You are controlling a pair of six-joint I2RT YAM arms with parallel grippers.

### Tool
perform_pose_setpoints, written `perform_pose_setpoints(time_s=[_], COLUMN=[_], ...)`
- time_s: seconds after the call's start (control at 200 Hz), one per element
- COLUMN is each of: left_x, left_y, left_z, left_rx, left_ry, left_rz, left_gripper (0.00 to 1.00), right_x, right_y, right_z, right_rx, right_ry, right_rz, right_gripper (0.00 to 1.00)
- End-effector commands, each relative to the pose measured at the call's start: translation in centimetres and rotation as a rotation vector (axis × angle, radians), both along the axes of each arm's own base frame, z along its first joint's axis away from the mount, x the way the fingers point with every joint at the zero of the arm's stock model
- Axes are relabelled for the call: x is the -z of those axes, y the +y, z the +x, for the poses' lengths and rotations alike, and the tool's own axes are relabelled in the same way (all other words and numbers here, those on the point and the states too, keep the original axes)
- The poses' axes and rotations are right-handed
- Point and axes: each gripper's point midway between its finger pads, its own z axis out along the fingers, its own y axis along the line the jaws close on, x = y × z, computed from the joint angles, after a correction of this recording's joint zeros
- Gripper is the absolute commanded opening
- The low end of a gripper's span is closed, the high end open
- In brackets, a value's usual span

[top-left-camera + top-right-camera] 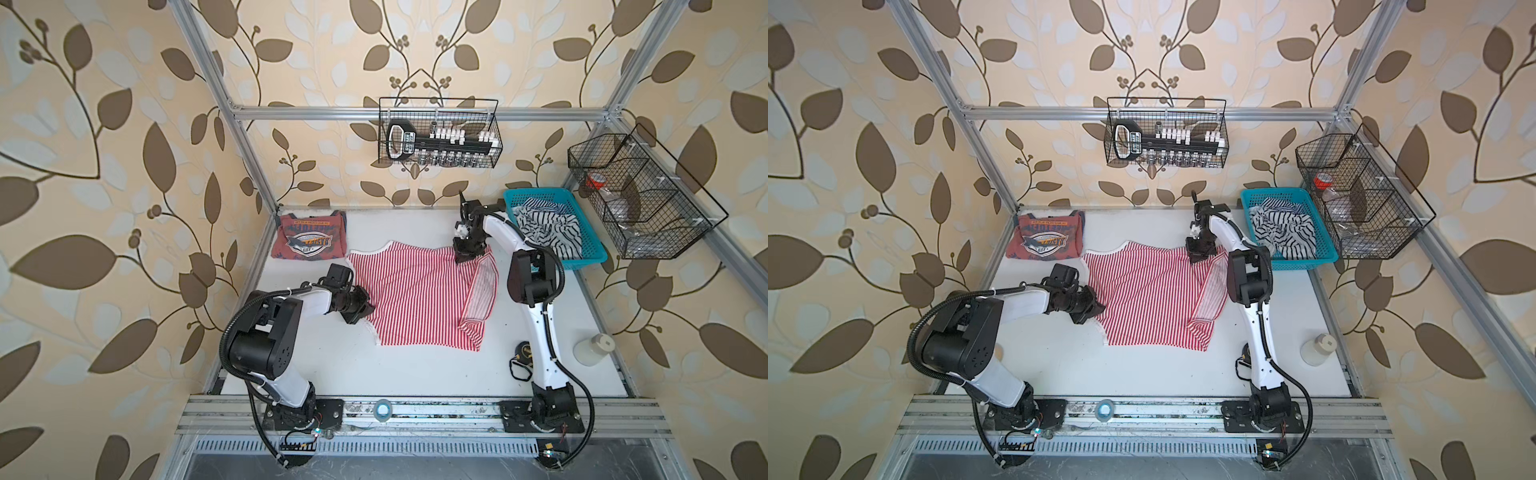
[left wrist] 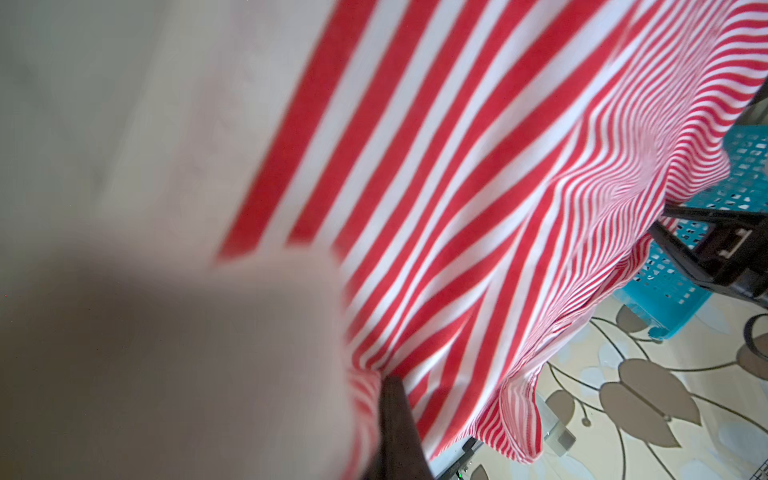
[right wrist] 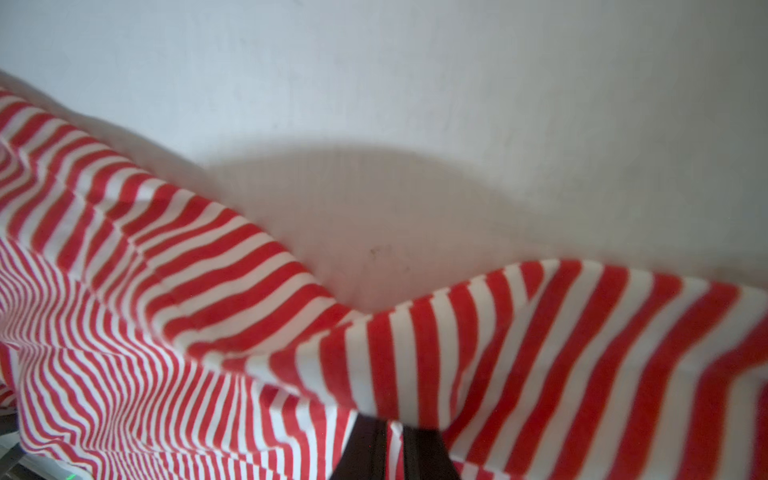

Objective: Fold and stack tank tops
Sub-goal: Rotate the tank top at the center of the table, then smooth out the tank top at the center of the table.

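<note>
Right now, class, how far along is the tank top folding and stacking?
Done: the dusty red tank top lies folded at the far corner. In hand: the left gripper and right gripper pinch the red-and-white striped tank top, spread out. Remaining: folding it and stacking it on the red one.

A white table [image 1: 415, 374] [image 1: 1142, 374] is shown in both top views. A striped tank top [image 1: 419, 299] in red and white is spread across its middle, with the right side folded back over itself. Part of its edge is raised off the surface. A folded red tank top [image 1: 309, 241] with a printed chest is laid at the far left corner, just beside the striped one. A blue basket [image 1: 582, 259] is set at the far right corner. A pale jar [image 1: 592, 350] is stood near the right edge. A small black round object [image 1: 524, 353] is seen nearby.
</note>
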Motion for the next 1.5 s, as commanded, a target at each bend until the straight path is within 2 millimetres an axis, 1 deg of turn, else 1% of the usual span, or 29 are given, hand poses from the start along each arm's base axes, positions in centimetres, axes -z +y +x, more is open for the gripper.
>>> perform_pose_setpoints(time_s=[0.0,0.055,0.11,0.145,0.16,0.185,0.245,0.255,0.3,0.365,0.4,0.41,0.43,0.455,0.49,0.52,0.535,0.59,0.665,0.73,0.79,0.82,0.845,0.91,0.98,1.055,1.265,1.4,1.495], left_x=[4.8,3.8,2.1,0.9,0.4,-1.3,-4.3,-4.7,-7.1,-10.2,-11.5,-11.8,-12.7,-12.5,-13.1,-13.5,-13.5,-13.3,-12.4,-11.3,-10.4,-10.0,-9.5,-8.6,-7.8,-6.8,-3.9,-2.2,-1.4], left_y=[4.5,4.8,5.0,5.1,5.2,5.3,5.4,5.4,5.3,5.0,4.6,4.5,4.2,3.8,3.3,2.7,2.5,1.4,-0.3,-1.6,-2.6,-2.8,-3.1,-3.7,-4.2,-4.4,-4.5,-4.4,-4.4], left_z=[-9.0,-8.6,-7.6,-6.8,-6.4,-5.4,-3.3,-3.0,-1.0,1.9,3.5,3.9,4.8,5.9,7.4,8.7,9.3,11.3,13.7,15.5,16.9,17.5,17.9,18.8,19.5,19.9,20.1,20.0,19.9], left_rx=[-0.06,-0.065,-0.071,-0.072,-0.071,-0.073,-0.067,-0.067,-0.055,-0.041,-0.03,-0.027,-0.019,-0.003,0.022,0.041,0.053,0.106,0.174,0.214,0.237,0.239,0.243,0.254,0.262,0.27,0.287,0.297,0.296], left_ry=[0.35,0.324,0.277,0.238,0.227,0.169,0.081,0.068,-0.011,-0.11,-0.159,-0.172,-0.204,-0.206,-0.232,-0.254,-0.255,-0.263,-0.253,-0.247,-0.251,-0.253,-0.251,-0.247,-0.246,-0.24,-0.194,-0.162,-0.147], left_rz=[0.247,0.262,0.277,0.29,0.298,0.301,0.325,0.327,0.336,0.348,0.344,0.343,0.336,0.337,0.335,0.324,0.321,0.303,0.266,0.228,0.191,0.186,0.179,0.157,0.135,0.13,0.136,0.145,0.151], left_gripper=[0.0,0.0,0.02,0.03,0.04,0.05,0.08,0.09,0.11,0.13,0.13,0.13,0.14,0.14,0.14,0.14,0.14,0.13,0.08,0.04,0.03,0.03,0.03,0.02,0.02,0.02,0.03,0.02,0.02], right_x=[2.1,1.8,1.2,0.3,-0.2,-1.2,-3.8,-3.9,-6.4,-9.4,-10.8,-10.8,-11.9,-12.5,-13.3,-13.5,-13.8,-13.8,-12.8,-12.1,-11.5,-11.6,-10.9,-10.5,-10.1,-9.5,-7.3,-5.3,-4.5], right_y=[0.8,1.4,1.9,2.1,2.1,2.2,2.1,2.1,1.9,1.7,1.6,1.5,1.4,1.1,0.6,0.2,0.0,-0.5,-1.0,-1.2,-1.2,-1.2,-1.3,-1.1,-1.0,-0.6,1.5,1.5,1.2], right_z=[-0.8,-0.6,-0.4,-0.3,-0.2,0.0,0.4,0.3,0.2,-0.7,-1.4,-1.8,-2.3,-3.2,-4.5,-6.0,-6.5,-9.3,-13.1,-16.0,-18.2,-18.8,-19.9,-21.5,-22.7,-23.4,-24.0,-25.0,-25.4], right_rx=[-0.047,-0.06,-0.073,-0.076,-0.078,-0.079,-0.079,-0.077,-0.078,-0.072,-0.067,-0.065,-0.065,-0.057,-0.046,-0.038,-0.036,-0.027,-0.027,-0.026,-0.027,-0.024,-0.027,-0.032,-0.031,-0.03,-0.074,-0.106,-0.112], right_ry=[0.061,0.052,0.034,0.018,0.007,-0.016,-0.085,-0.088,-0.15,-0.22,-0.252,-0.25,-0.274,-0.283,-0.292,-0.289,-0.297,-0.289,-0.261,-0.24,-0.22,-0.227,-0.208,-0.196,-0.193,-0.184,-0.142,-0.072,-0.047], right_rz=[0.059,0.095,0.133,0.158,0.167,0.181,0.196,0.196,0.205,0.213,0.215,0.211,0.209,0.197,0.171,0.147,0.133,0.079,0.012,-0.033,-0.066,-0.084,-0.104,-0.138,-0.165,-0.174,-0.194,-0.271,-0.319], right_gripper=[0.12,0.12,0.12,0.13,0.13,0.15,0.2,0.2,0.24,0.28,0.3,0.31,0.32,0.32,0.33,0.34,0.35,0.37,0.39,0.41,0.41,0.41,0.42,0.42,0.43,0.44,0.46,0.45,0.44])
